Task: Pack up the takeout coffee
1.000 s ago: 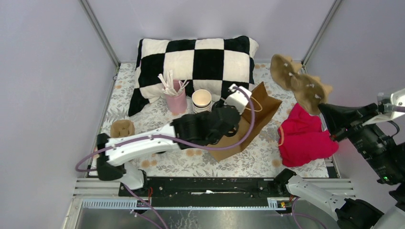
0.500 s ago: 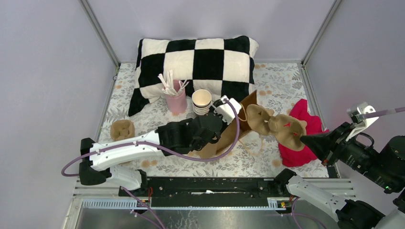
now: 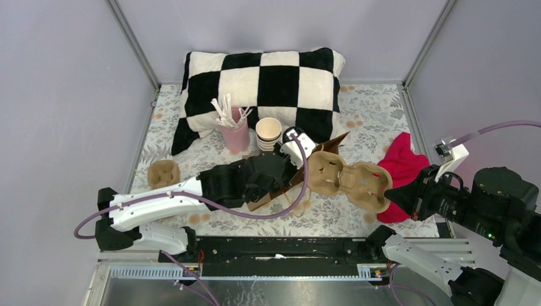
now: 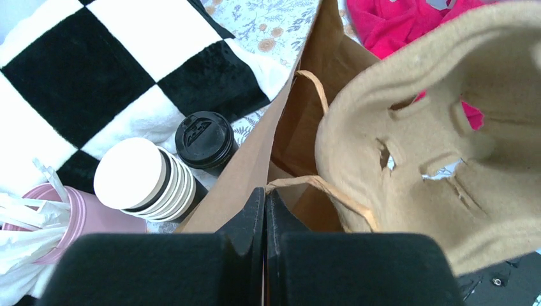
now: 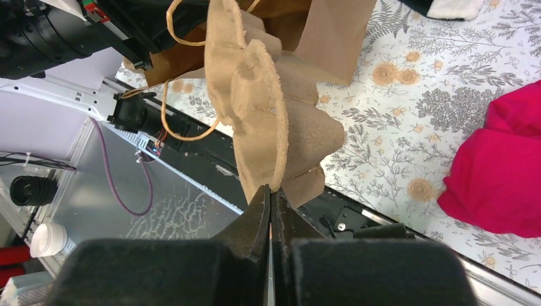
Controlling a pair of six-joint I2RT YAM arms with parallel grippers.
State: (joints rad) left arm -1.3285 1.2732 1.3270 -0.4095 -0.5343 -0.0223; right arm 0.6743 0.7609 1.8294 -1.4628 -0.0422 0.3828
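Note:
The takeout coffee (image 4: 205,139), a black cup with a black lid, stands beside the brown paper bag (image 4: 255,159) in the left wrist view; my left wrist hides it from above. My left gripper (image 4: 265,191) is shut on the bag's rim by a paper handle, and it holds the mouth up. My right gripper (image 5: 270,189) is shut on the edge of a moulded cardboard cup carrier (image 5: 261,108). Seen from above, the carrier (image 3: 348,177) hangs flat at the bag's mouth (image 3: 332,140), between the two grippers.
A stack of lidless cups (image 3: 269,134) and a pink cup of stirrers (image 3: 235,135) stand before the chequered pillow (image 3: 268,83). A red cloth (image 3: 402,167) lies at the right. A small cardboard piece (image 3: 164,172) lies at the left. Walls close in on both sides.
My right gripper has swung the carrier from the back right down and left to the bag's mouth. My left arm has drawn back towards its base, pulling the bag along and tilting it.

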